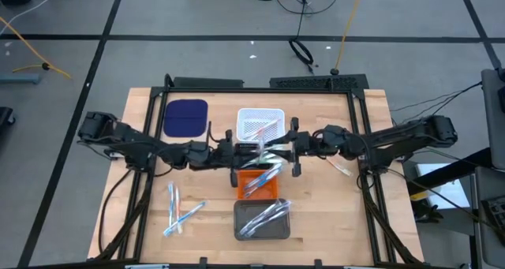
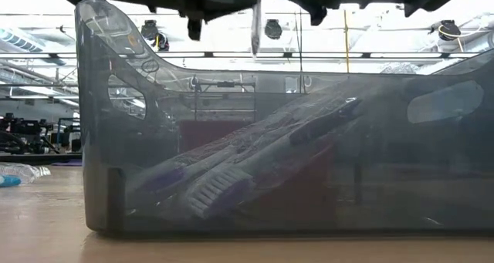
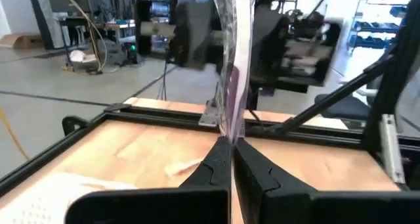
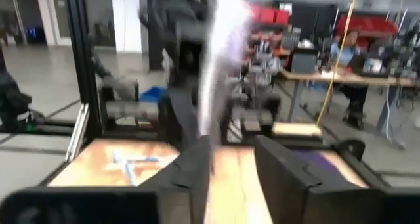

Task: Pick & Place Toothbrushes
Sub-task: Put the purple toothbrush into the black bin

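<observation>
A toothbrush in a clear wrapper (image 3: 233,73) stands in the air over the orange tray (image 1: 246,177) at mid-table. It also shows as a thin upright strip (image 2: 256,20) in the low view. My left gripper (image 3: 233,155) is shut on it, reaching in from the table's left (image 1: 251,152). My right gripper (image 4: 233,161) faces it from the table's right (image 1: 286,149). It is open, with the blurred toothbrush (image 4: 220,66) close by one finger (image 4: 197,161); whether they touch I cannot tell. More toothbrushes lie in the orange tray, the white tray (image 1: 243,115) and the grey tray (image 1: 262,220). My left gripper pinches the wrapped toothbrush by its lower part (image 3: 231,135) between the two fingers. The fingers come at it level from the table's left and lie across it. The toothbrush stands roughly upright above the fingers, lifted clear of the trays.
A dark blue pad (image 1: 185,117) lies at the far left. Loose toothbrushes lie on the wood at the near left (image 1: 177,210), and one lies at the right (image 1: 341,168). The grey tray's wall (image 2: 231,139) fills the low view. A black frame (image 1: 359,143) borders the table.
</observation>
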You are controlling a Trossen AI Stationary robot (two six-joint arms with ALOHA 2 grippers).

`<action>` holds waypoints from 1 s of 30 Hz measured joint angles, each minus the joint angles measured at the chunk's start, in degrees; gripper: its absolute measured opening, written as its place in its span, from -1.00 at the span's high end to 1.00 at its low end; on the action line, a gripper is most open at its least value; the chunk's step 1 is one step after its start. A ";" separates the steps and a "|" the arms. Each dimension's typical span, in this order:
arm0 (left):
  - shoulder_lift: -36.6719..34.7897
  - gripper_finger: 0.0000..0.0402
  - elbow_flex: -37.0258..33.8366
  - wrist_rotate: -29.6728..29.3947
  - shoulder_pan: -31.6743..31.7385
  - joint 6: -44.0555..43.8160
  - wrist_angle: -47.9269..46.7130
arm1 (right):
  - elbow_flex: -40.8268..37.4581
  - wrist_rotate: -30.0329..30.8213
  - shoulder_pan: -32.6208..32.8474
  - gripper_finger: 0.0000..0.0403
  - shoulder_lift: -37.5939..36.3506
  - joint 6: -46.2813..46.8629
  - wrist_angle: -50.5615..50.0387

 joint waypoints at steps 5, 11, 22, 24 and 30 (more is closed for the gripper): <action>-4.70 1.00 0.02 -1.92 -2.92 -3.28 -7.36 | 0.00 0.05 0.43 0.27 -2.64 0.70 -7.59; -5.16 1.00 0.01 4.07 -7.20 -13.30 -11.41 | 0.00 0.44 0.39 0.22 -3.59 4.70 -14.24; -4.50 1.00 0.00 1.87 -16.11 -22.60 -15.00 | 0.00 0.55 0.39 0.31 -3.96 5.59 -18.17; -3.30 1.00 0.06 0.29 -17.19 -24.29 -13.90 | 0.00 0.57 0.37 0.31 -3.92 5.59 -18.51; 2.88 1.00 0.00 -1.26 -19.32 -31.20 -8.87 | 0.00 0.61 -1.29 0.31 -4.53 5.59 -20.07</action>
